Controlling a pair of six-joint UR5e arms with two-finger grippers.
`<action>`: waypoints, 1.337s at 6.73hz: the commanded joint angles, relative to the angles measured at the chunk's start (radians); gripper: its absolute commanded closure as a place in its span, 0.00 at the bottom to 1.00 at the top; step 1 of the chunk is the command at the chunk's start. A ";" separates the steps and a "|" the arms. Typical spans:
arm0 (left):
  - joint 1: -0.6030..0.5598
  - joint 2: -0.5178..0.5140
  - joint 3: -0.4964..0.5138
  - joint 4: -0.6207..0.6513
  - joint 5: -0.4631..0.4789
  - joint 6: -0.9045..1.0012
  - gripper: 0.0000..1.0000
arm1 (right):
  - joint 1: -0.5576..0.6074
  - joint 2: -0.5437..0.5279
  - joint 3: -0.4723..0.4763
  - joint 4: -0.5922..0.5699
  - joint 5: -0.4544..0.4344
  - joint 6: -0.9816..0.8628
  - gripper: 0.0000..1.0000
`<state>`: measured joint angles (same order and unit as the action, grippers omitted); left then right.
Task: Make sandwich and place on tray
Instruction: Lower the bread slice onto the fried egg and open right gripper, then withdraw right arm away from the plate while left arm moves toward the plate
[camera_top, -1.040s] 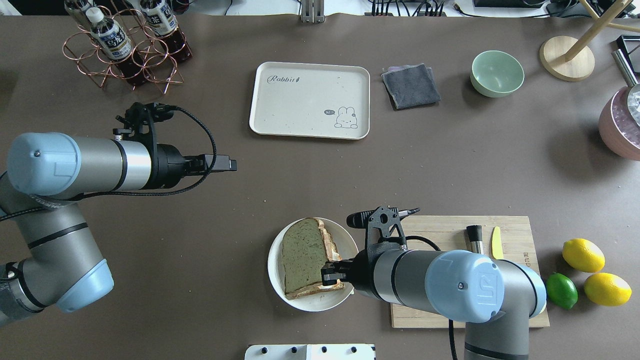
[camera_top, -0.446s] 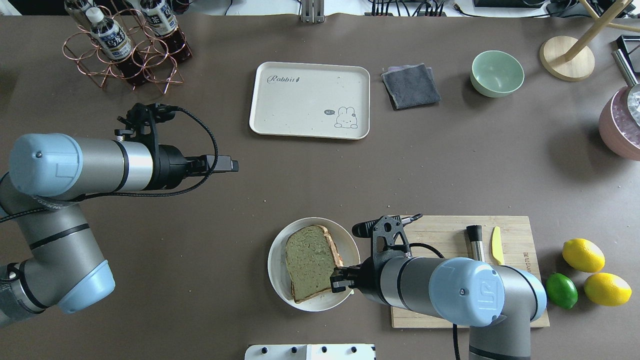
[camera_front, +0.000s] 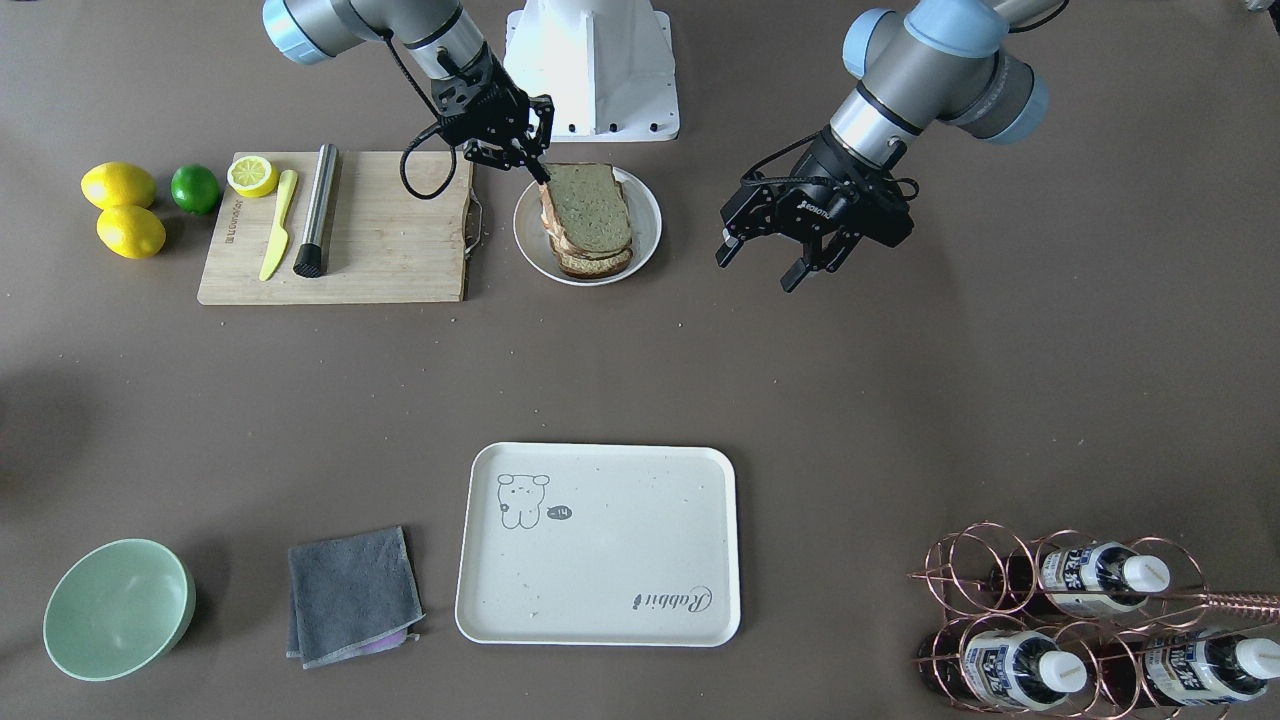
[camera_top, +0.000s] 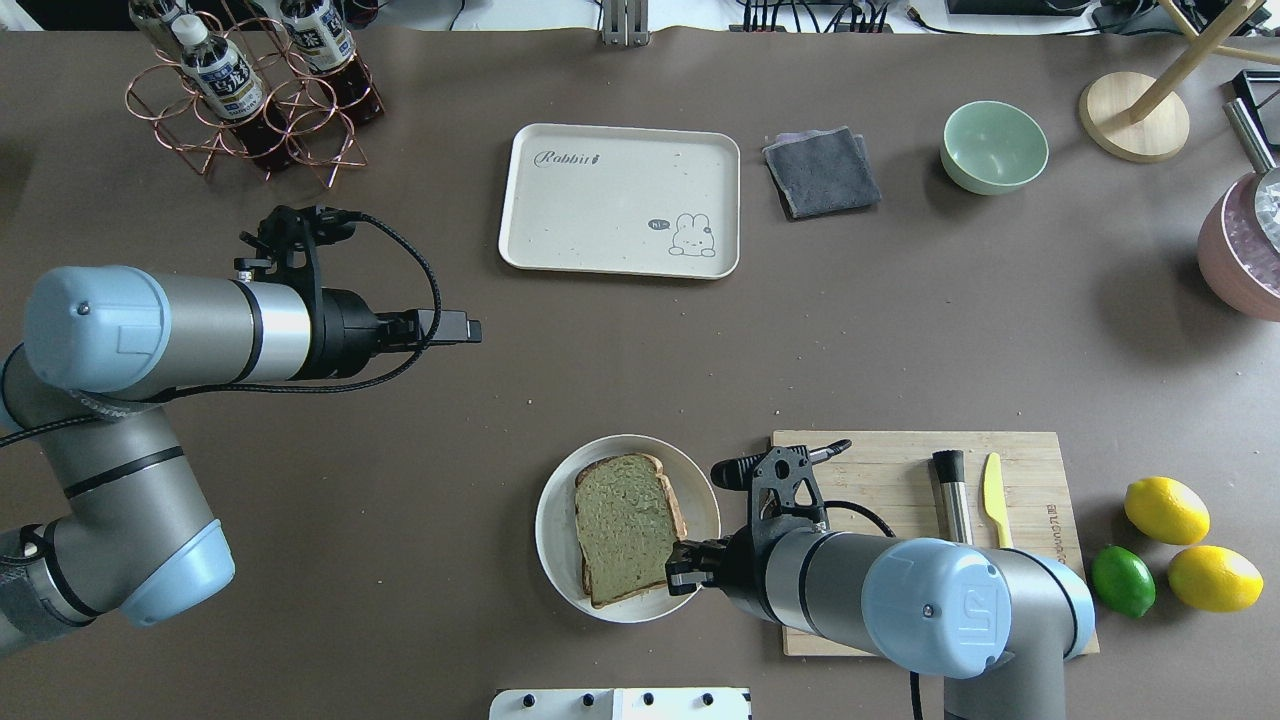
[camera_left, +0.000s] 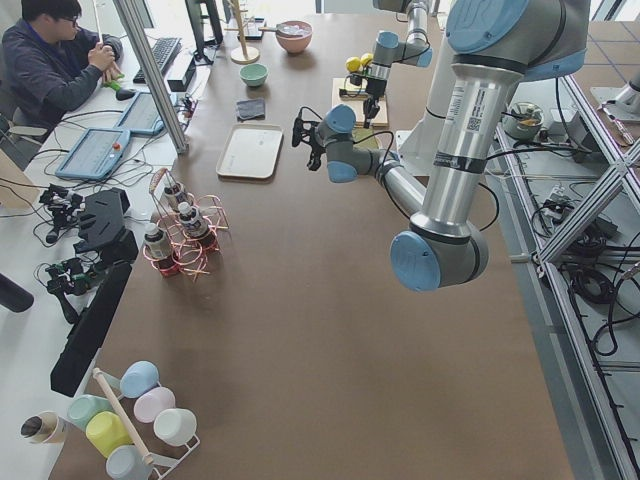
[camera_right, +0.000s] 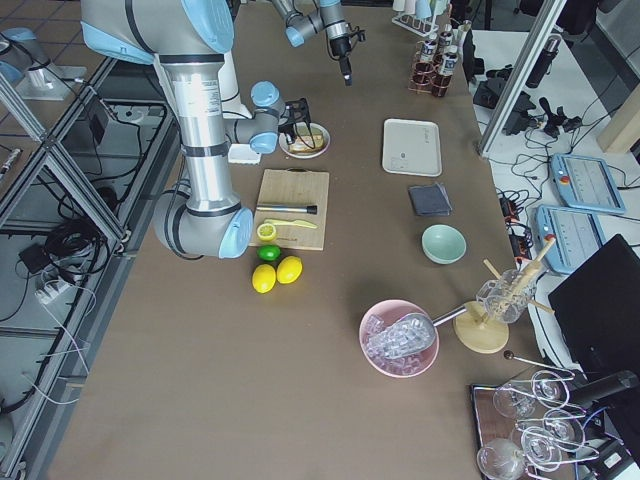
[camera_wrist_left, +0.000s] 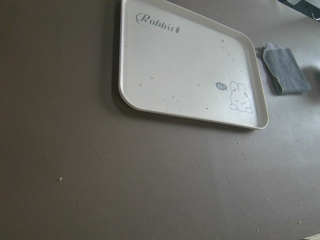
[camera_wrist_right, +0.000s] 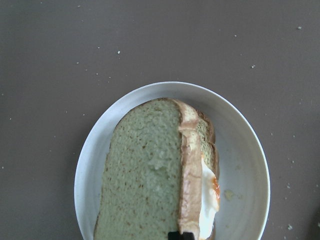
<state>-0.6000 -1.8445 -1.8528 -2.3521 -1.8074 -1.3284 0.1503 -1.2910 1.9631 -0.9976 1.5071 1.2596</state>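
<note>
From the front, the right end effector (camera_front: 540, 170) sits at a corner of the sandwich (camera_front: 590, 215) on its plate (camera_front: 648, 215), while the left end effector (camera_front: 765, 265) hangs wide open, empty. Overhead, the tray (camera_top: 600, 220) lies far across the bench, slightly left. Right wrist view: tips pinched nearly shut on the crust.

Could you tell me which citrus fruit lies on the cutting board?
The cut lemon half beside the yellow knife; both whole lemons and the lime sit on the table.

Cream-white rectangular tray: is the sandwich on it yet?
No, the cream-white rectangular tray holds only crumbs, while the green-bread sandwich sits on the round white plate.
</note>
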 joint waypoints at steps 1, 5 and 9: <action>0.000 -0.001 0.001 0.001 0.000 0.002 0.02 | -0.053 0.004 -0.004 0.001 -0.064 0.064 1.00; 0.008 -0.001 0.001 0.001 0.005 0.000 0.02 | -0.058 0.007 -0.016 -0.001 -0.119 0.064 0.00; 0.084 0.001 -0.003 0.001 0.118 -0.018 0.02 | 0.117 -0.008 0.026 -0.118 -0.038 0.067 0.00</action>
<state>-0.5567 -1.8451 -1.8541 -2.3515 -1.7498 -1.3332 0.1990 -1.2966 1.9692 -1.0392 1.4401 1.3249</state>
